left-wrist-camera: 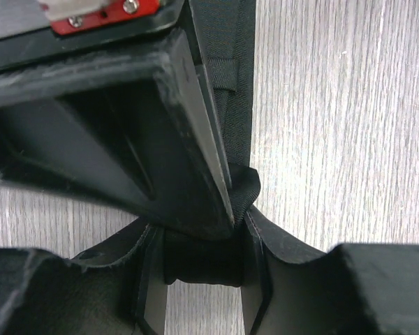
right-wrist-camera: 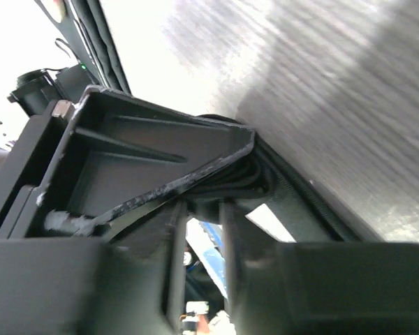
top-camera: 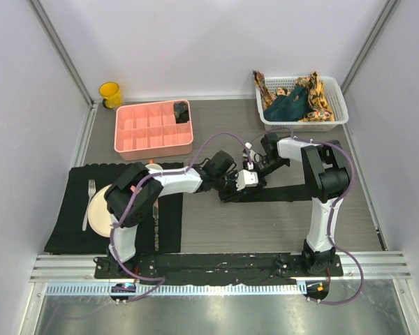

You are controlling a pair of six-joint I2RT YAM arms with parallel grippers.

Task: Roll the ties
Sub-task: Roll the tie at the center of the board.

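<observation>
My left claw [left-wrist-camera: 211, 246] clamped the rolled black tie [left-wrist-camera: 199, 269]; with my right claw [right-wrist-camera: 239, 201] grip indeterminate, slack between them risked unwinding.

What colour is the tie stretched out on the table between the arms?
Plain black tie; the top external view shows it best.

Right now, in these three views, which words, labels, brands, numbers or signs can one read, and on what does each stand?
No text can be read in any view.
White patch on my gripper: too blurred to read, if it is a label at all.
Red plate with screws: no print visible.
Yellow mug: too small to tell.
</observation>
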